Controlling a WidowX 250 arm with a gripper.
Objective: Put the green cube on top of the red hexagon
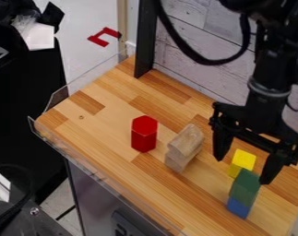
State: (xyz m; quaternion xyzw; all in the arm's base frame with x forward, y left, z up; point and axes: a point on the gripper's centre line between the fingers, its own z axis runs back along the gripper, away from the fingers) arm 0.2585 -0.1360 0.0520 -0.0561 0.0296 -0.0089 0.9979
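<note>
The black gripper [245, 169] hangs at the right side of the work surface, its two fingers spread wide with nothing held between them. Just below it, the green block [245, 186] rests on a blue block [239, 208], close to the right fingertip. The red hexagon [144, 134] stands upright on the wooden counter, left of centre and well to the left of the gripper.
A yellow block [242, 161] is right behind the green one, between the fingers in the view. Stacked plain wooden blocks [184, 146] stand between the red hexagon and the gripper. A clear raised edge [102, 173] borders the counter's front left, and a wall [194, 55] rises behind.
</note>
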